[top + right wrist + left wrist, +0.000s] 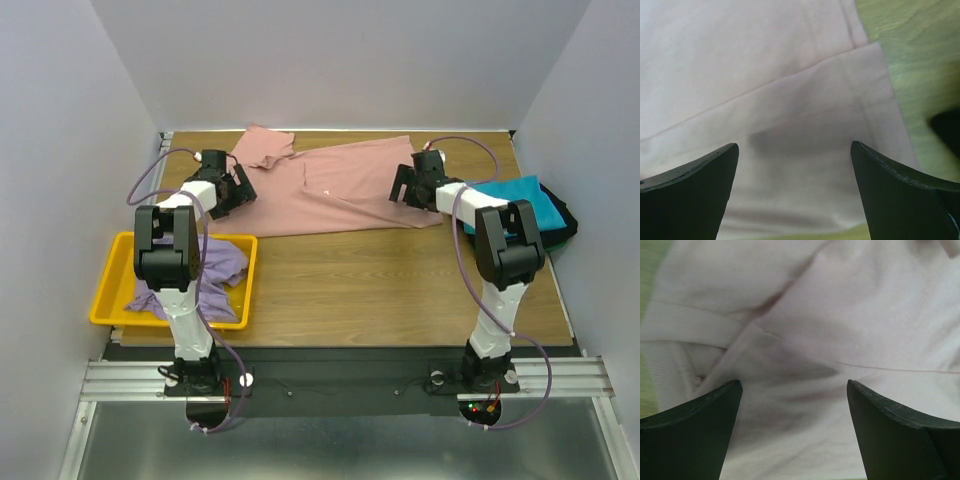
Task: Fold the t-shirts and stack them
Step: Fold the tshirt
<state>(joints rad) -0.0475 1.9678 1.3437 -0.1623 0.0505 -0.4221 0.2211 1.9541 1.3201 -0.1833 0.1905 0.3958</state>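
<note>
Two claws are spread wide, and I see no cloth caught in either of them. The left gripper (pixel 236 190) is low over one end of the pink t-shirt (pixel 330 190) and the right gripper (pixel 404 186) is low over the opposite end, so the shirt lies spread out between them on the table (pixel 400 280).

From the left wrist camera, the pink cloth fills the gap between the two dark fingers (pixel 690 435) and runs on ahead of them. A hemmed band, which looks like a sleeve, lies ahead and to the left of the claw, and a soft crease crosses just in front of the tips. Whether the tips touch the cloth I cannot tell, because the picture is blurred there.

From the right wrist camera, the cloth also lies between and ahead of the fingers, with one layer folded over another. The hemmed edge of the shirt ends ahead and to the right of this claw, and bare wood shows beyond it.

Behind the left claw, toward its arm's base, a lavender t-shirt (pixel 222 262) lies crumpled in a yellow bin (pixel 108 300). On the outer side of the right claw, well apart from it, a teal t-shirt (pixel 525 195) rests on a black t-shirt (pixel 565 225) at the table's edge.
</note>
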